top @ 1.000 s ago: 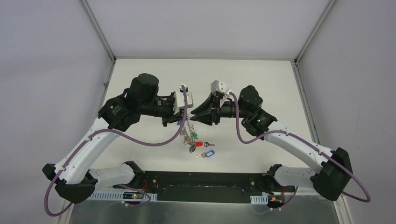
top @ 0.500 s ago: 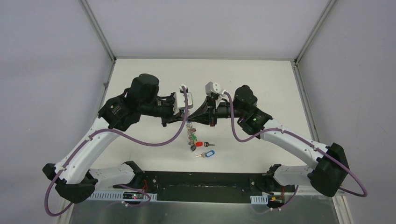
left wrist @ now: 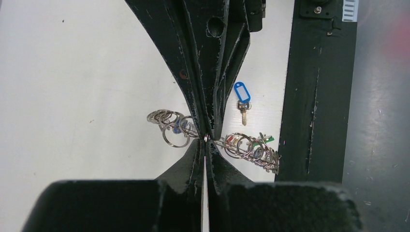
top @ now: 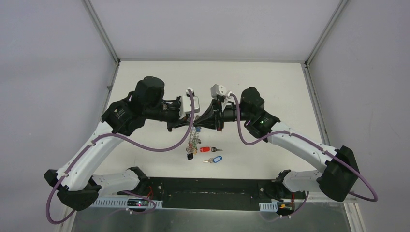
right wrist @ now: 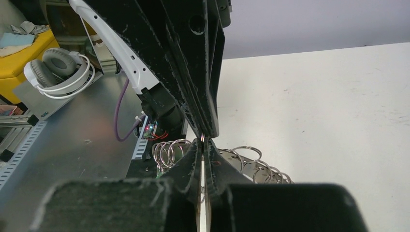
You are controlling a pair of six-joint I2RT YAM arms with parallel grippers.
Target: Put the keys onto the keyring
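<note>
Fingers (left wrist: 192, 162) of the left gripper (left wrist: 205, 141) are pressed together on the rim of the keyring (left wrist: 244, 145); no gap is seen between them. The right gripper (right wrist: 202, 141) is likewise closed, tip to tip against the left, and the same stretch of rim appears to be nipped by it. The keyring is thus held off the table (top: 270, 87) between the two arms, edge-on to both wrist cameras, with its wire loops (left wrist: 169, 126) fanned to either side of the tips.

The red-tagged key (top: 205, 149) and the blue-tagged key (top: 216, 158) are lying on the table near the hanging loops, on the side of the arms' bases. Neither is yet threaded.

Step judged: the ring is steadied in a double grip so that one hand can be freed for a key.

Notes for doing it well:
- One pinch is to be kept firm before the other is released; the rim is thin, so slip is likely.
- A free loop should be left turned toward the fetching hand.
- Keys are best lifted by the tag, since the blades lie flat.
</note>
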